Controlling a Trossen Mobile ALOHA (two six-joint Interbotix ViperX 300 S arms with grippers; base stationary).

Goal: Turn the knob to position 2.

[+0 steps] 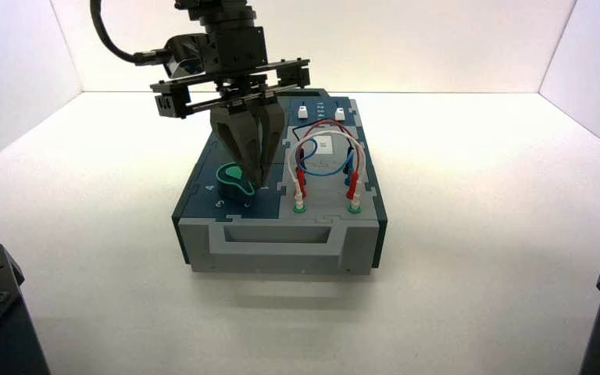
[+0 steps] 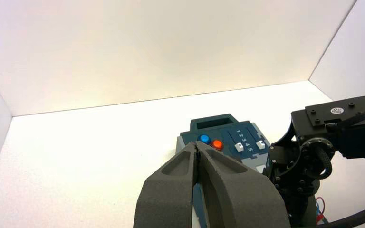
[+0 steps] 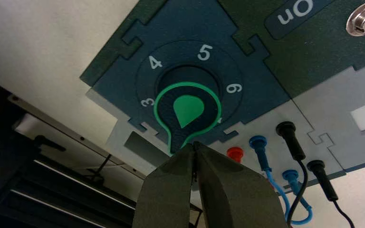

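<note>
My right fingers (image 1: 259,181) are pressed together, with nothing pinched between them. They hang over the box (image 1: 281,250), which stands near the middle of the tabletop (image 1: 476,234). The knob (image 1: 233,178) sits at the box's near left corner, just behind the grey end with the window.

My right wrist view shows my closed tips (image 3: 196,145) right at the narrow end of the knob's (image 3: 187,111) green-rimmed pointer. I cannot tell whether they touch it. Around the dial I read 3, 4, 5 and 6. The pointer's tip lies well past the 3, on the side away from the 5. The numeral 2 is hidden from me there. A red plug (image 3: 235,152) stands just beside my tips.

My left fingers (image 2: 197,147) are also pressed together on nothing. They hover off the box, looking across at its blue button (image 2: 204,138) and orange button (image 2: 217,144).
</note>
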